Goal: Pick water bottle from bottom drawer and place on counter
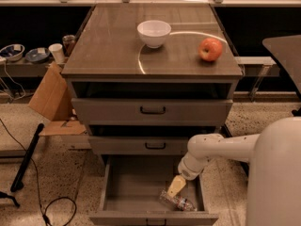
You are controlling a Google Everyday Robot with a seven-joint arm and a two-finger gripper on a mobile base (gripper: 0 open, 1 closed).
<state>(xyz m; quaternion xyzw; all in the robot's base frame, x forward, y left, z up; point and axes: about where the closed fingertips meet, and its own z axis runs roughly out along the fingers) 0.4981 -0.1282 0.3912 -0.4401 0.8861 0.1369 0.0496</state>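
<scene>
- Presently, the robot's tan-tipped gripper (176,186) hangs low inside the open drawer, angled downward on the end of the white arm (221,147). Its tip is just above the left end of the bottle. It is fully open, but whether it touches the bottle cannot be told; it does not look to be carrying anything.
- Just beneath it, the small clear ribbed plastic water bottle (178,203) lies on its side on the drawer floor, near the front right corner and slightly askew.
- The deep grey metal bottom drawer (134,185) is pulled fully out, so the opening step looks done. Judging by this, the work is at the reach-and-grasp stage; the lift and the placing are not yet done.
- Edges to mind: the drawer's right wall and front lip sit close to the bottle, and the grey middle drawer front (141,146) overhangs the back of the cavity, so a lift probably wants to come forward as well as up.
- The drawer floor to the left is bare.
- Up top, the glossy brown-grey counter (108,51) carries a white bowl (154,32) near the back centre and a red apple (210,49) at right; the left half and front strip offer room for setting the bottle down.
</scene>
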